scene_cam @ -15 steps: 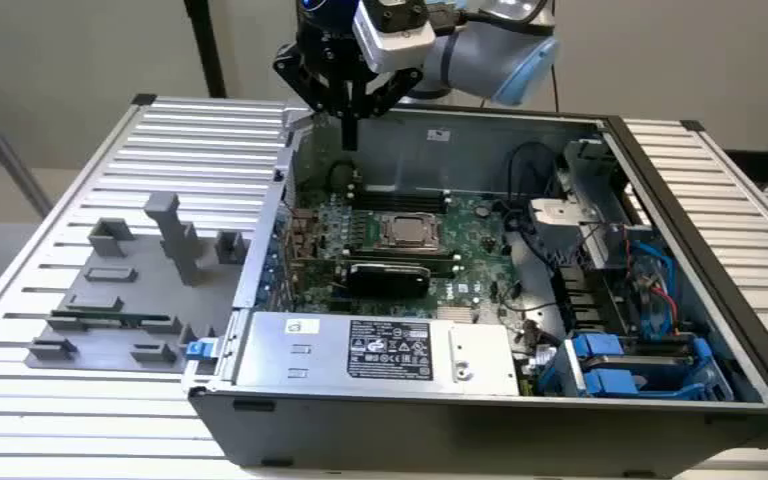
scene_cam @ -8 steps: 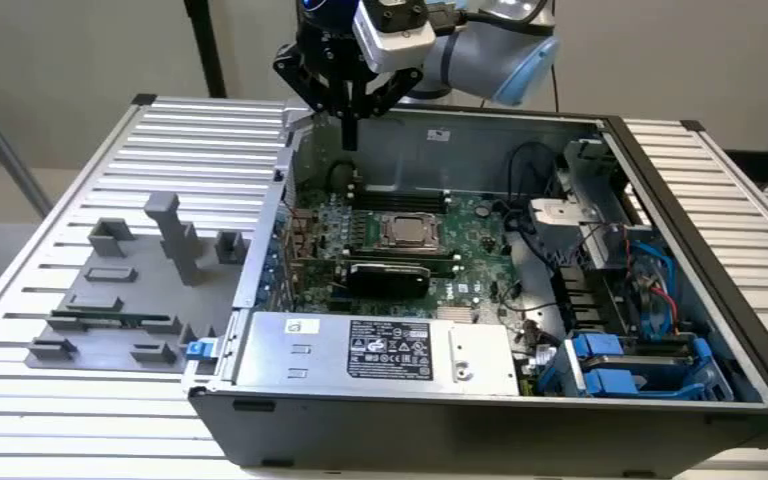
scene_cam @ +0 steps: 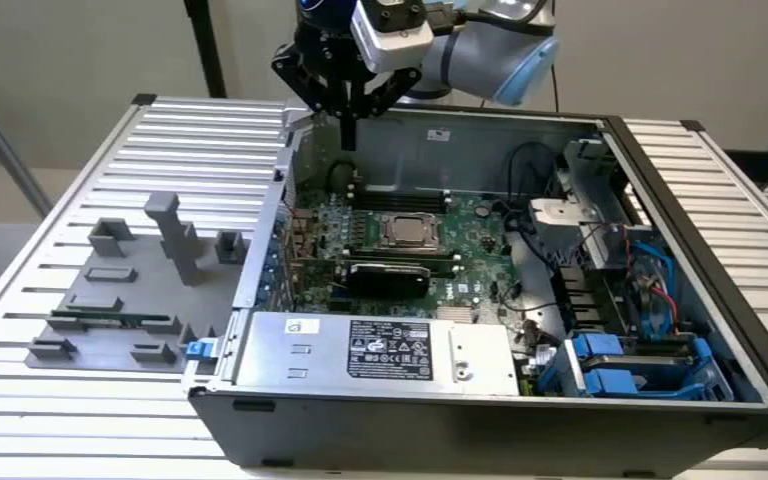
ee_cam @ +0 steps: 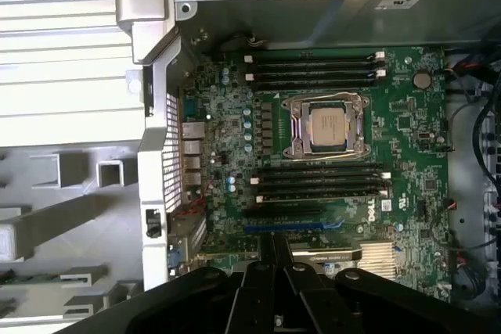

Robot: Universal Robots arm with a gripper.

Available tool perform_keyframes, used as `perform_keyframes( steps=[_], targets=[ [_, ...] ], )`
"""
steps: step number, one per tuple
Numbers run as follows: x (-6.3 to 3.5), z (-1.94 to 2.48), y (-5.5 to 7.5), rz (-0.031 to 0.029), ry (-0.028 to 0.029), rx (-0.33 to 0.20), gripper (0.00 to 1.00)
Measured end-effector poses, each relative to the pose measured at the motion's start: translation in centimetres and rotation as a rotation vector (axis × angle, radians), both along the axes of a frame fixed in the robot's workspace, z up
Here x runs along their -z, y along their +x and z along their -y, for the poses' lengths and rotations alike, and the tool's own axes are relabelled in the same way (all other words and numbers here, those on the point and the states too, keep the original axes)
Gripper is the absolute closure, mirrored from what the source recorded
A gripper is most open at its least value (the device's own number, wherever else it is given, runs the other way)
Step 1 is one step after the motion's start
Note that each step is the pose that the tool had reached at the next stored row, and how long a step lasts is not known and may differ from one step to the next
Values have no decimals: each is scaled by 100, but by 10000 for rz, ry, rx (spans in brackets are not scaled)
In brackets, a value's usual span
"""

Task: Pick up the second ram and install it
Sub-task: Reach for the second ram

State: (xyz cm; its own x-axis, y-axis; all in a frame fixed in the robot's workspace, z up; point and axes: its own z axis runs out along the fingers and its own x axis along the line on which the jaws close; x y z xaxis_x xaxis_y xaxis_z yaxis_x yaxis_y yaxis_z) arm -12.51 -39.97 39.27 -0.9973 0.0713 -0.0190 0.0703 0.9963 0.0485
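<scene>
Robotics lab/workshop: open PC case [scene_cam: 491, 432] on slatted alu bench [scene_cam: 197, 130], grey holder jigs [scene_cam: 171, 235], robot arm [scene_cam: 491, 55].

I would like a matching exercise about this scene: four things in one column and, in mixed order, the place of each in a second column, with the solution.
1. second ram
2. processor
3. gripper
4. blue drive bays

A. middle of the motherboard
B. above the computer case's motherboard
C. on the grey holder, outside the case, exterior view's left
D. inside the case, near corner, exterior view's right

Pairs: 1-C, 2-A, 3-B, 4-D.
</scene>
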Motion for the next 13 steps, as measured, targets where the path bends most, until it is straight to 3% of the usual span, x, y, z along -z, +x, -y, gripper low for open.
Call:
perform_keyframes(
  steps=[13],
  targets=[
    [1, 157, -590, 91, 2, 0, 100]
  ],
)
